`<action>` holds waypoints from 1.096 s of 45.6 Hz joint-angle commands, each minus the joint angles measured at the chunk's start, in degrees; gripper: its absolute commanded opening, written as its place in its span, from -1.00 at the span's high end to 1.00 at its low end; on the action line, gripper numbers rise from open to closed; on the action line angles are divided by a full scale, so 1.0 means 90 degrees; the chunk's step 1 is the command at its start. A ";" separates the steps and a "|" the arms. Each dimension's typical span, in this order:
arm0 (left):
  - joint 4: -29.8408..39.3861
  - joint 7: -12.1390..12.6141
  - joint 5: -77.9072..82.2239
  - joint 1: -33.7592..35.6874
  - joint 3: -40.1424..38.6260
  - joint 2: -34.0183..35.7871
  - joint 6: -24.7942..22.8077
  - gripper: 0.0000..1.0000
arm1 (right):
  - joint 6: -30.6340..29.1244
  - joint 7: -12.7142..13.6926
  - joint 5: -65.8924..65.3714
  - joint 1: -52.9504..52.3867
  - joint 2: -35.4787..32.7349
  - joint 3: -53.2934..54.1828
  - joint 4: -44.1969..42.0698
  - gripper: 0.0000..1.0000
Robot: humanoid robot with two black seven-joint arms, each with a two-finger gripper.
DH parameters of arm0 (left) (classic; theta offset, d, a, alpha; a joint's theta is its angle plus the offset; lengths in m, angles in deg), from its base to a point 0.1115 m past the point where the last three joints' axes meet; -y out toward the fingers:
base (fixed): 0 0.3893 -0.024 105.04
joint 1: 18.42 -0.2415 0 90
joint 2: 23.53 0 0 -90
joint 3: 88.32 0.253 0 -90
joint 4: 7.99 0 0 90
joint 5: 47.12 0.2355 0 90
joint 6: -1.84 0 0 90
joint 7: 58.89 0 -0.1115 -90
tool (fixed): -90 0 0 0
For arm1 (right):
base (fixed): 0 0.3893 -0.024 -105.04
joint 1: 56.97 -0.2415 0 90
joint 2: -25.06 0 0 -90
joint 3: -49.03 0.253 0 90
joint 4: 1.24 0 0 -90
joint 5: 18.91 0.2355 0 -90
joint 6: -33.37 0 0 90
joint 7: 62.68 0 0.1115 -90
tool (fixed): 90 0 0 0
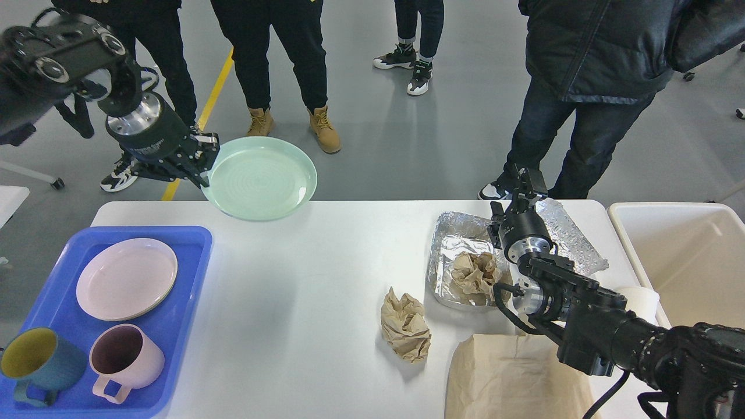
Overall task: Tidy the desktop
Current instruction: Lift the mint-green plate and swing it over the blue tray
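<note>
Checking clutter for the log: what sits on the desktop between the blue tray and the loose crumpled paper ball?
Nothing: in the head view the desktop is bare between the blue tray and the crumpled paper ball.

A blue tray (192,273) holding a pink plate (127,279) and two mugs (125,359) lies below the left claw, while crumpled paper (405,326) and what looks like a foil pan (449,244) sit beside the right claw.
</note>
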 commanded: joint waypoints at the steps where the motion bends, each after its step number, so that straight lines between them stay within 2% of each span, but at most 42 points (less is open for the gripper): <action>1: 0.0002 0.0005 0.0001 0.0374 -0.0066 0.0175 0.0001 1.00 | 0.0000 0.0000 0.0000 0.0000 0.0000 0.0000 0.0000 -1.00; 8: 0.0002 0.0005 0.0001 0.0579 -0.0046 0.0224 0.0001 1.00 | 0.0000 0.0000 0.0000 0.0000 0.0000 0.0000 0.0000 -1.00; 17: -0.0008 -0.0015 -0.0009 0.0394 -0.0066 0.0594 0.0001 1.00 | 0.0000 0.0000 0.0000 0.0000 0.0000 0.0000 0.0010 -1.00; 34: -0.0164 -0.0073 -0.0029 -0.1197 -0.0076 0.1679 0.0001 1.00 | 0.0000 0.0000 0.0000 0.0000 0.0000 0.0000 0.0000 -1.00; 42: -0.0301 -0.0083 -0.0029 -0.1852 -0.0114 0.1777 0.0740 1.00 | 0.0000 0.0000 0.0000 0.0000 0.0000 0.0000 0.0000 -1.00; 50: -0.0398 -0.0074 0.0001 -0.2594 -0.0700 0.1825 0.1423 1.00 | 0.0000 0.0000 0.0000 0.0000 0.0000 0.0000 0.0000 -1.00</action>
